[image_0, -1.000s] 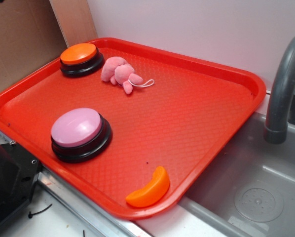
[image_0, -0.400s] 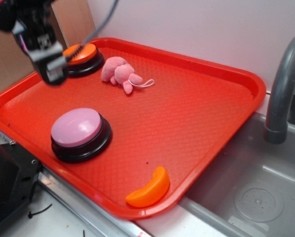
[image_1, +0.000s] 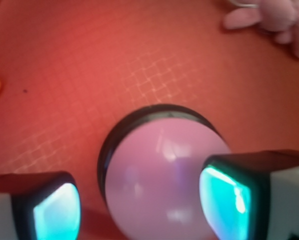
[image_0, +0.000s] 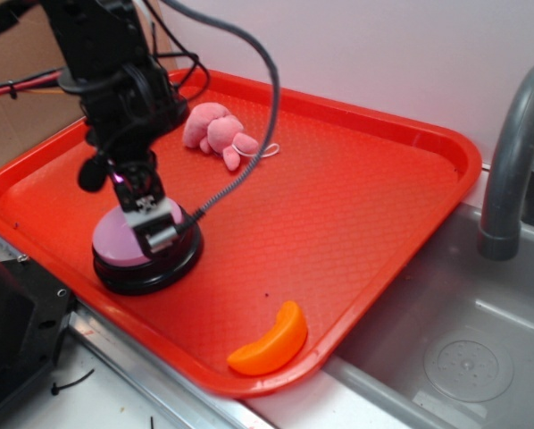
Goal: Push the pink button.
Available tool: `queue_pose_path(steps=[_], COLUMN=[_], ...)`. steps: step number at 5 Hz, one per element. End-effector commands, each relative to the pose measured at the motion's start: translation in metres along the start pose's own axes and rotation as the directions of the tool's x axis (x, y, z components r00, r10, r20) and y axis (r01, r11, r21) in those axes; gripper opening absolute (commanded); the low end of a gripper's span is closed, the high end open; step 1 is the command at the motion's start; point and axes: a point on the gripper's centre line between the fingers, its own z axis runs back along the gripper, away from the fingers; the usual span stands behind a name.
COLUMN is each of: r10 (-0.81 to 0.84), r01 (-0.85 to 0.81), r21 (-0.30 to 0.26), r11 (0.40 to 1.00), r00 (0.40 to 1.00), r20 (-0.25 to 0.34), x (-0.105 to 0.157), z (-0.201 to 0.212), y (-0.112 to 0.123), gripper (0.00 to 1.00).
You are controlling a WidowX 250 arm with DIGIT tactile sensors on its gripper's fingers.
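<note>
Near the left corner of the red tray you have the pink button on its black round base, sitting flat on the textured tray floor; your pincer is directly over its domed top, the arm reaching down from the far left with a cable looping to the right of it; from the exterior view the tip appears to meet the dome, though you cannot tell for certain whether it is pressing; in the wrist view the pink button fills the lower middle, and the fingers stand spread wide, one at the left just off the dome's edge and one at the right over its right side, with nothing held between them; the pincer is thus open across the button's top. Farther back on the tray lies the pink plush toy, well apart from the button, its white loop trailing to the right; it shows in the wrist view too, at the top right corner. At the tray's near edge rests an orange curved piece, apart from the button; to the right of the tray you see the grey sink and the grey tap rising over it; the worktop shows at the near left.
</note>
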Motion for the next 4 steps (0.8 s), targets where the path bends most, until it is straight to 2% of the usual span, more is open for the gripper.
queue_pose_path(steps=[1, 3, 4], r10=[-0.051, -0.044, -0.056], r01=[0.051, 0.044, 0.055], r21=[0.011, 0.018, 0.041], r11=[0.999, 0.999, 0.998], r00=[0.999, 0.999, 0.998], r20=[0.003, -0.005, 0.02], x=[0.008, 0.017, 0.02], z=[-0.012, 0.023, 0.037], y=[0.004, 0.02, 0.025], gripper=[1.0, 1.0, 1.0])
